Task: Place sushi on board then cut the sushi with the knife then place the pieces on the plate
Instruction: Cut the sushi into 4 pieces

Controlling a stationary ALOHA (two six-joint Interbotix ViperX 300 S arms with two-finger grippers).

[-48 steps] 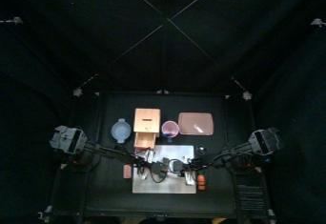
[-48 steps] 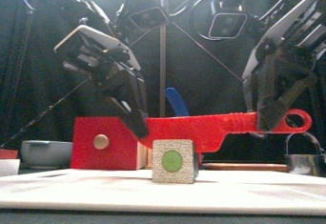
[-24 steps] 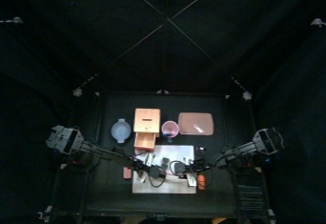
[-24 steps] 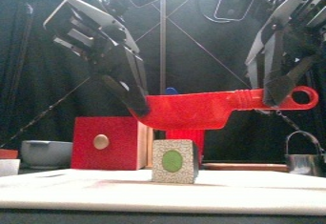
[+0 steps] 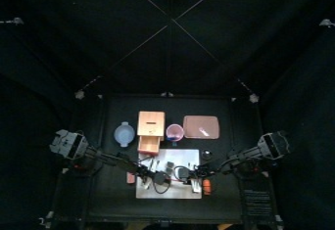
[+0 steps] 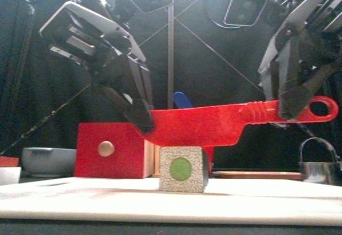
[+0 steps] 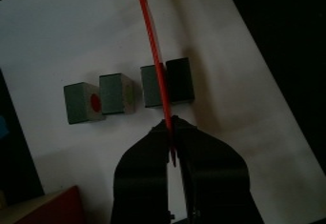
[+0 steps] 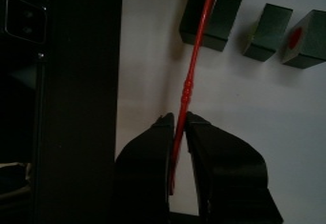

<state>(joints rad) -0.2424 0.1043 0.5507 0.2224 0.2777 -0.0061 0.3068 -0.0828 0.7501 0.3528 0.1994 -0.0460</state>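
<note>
A flat red plastic toy knife (image 6: 214, 124) with a ring-ended handle hangs level over the smooth white cutting board (image 6: 80, 201). The left gripper (image 6: 144, 127) is clamped on its broad blade, and the right gripper (image 6: 285, 111) is clamped on its handle. Beneath, on the board, lies the dark green blocky sushi roll (image 7: 118, 94), split into four blocks. From the front only one speckled end face shows. Whether the blade touches the roll is unclear.

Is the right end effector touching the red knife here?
Touching. In the right wrist view the right end effector has the red knife held between its two jaws.
</note>
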